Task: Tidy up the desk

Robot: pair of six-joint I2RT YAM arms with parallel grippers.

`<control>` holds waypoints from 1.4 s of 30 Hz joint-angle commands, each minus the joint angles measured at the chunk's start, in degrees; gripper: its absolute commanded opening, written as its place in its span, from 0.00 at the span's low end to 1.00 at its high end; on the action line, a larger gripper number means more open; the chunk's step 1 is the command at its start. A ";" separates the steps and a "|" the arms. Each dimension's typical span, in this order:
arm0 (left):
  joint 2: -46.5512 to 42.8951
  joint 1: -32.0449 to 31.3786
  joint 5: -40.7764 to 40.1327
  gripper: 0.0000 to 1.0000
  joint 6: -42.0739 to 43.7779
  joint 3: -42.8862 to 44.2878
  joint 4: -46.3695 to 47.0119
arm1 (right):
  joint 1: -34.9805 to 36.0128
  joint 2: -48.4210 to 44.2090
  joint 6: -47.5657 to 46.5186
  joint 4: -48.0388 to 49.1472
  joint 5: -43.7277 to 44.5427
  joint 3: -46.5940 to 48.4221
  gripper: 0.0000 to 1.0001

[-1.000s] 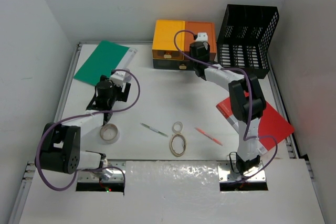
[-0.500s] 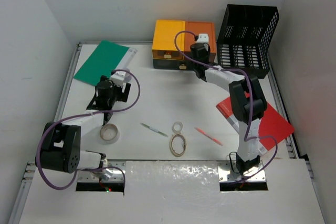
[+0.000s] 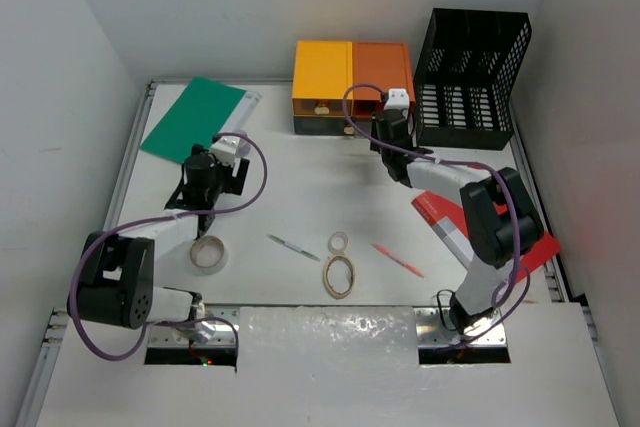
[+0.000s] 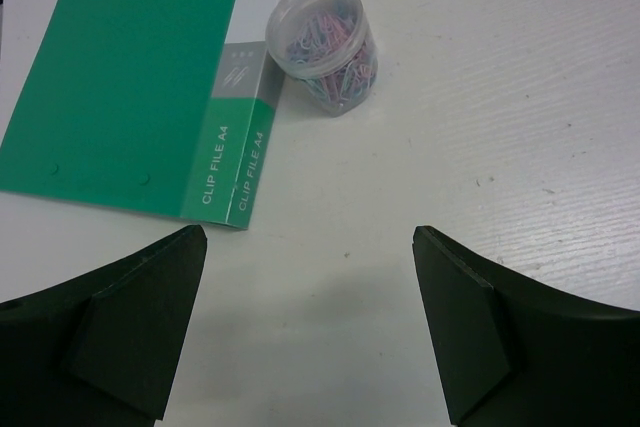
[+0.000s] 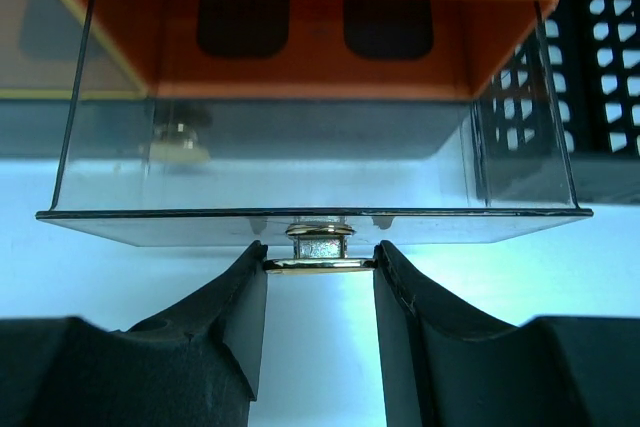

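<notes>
White desk point(image 3: 300, 179), metal rails point(image 3: 127, 152), white walls point(image 3: 200, 7)

The right tool point(image 5: 320, 267) has drawn the clear drawer point(image 5: 300, 162) out

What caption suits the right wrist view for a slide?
Right gripper pinches the metal knob of a partly open clear drawer.
</notes>
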 commanded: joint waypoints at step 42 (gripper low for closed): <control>20.04 3.53 10.09 0.91 -2.78 33.60 -24.80 | 4.75 -27.28 -10.81 -16.43 -18.11 -14.57 0.94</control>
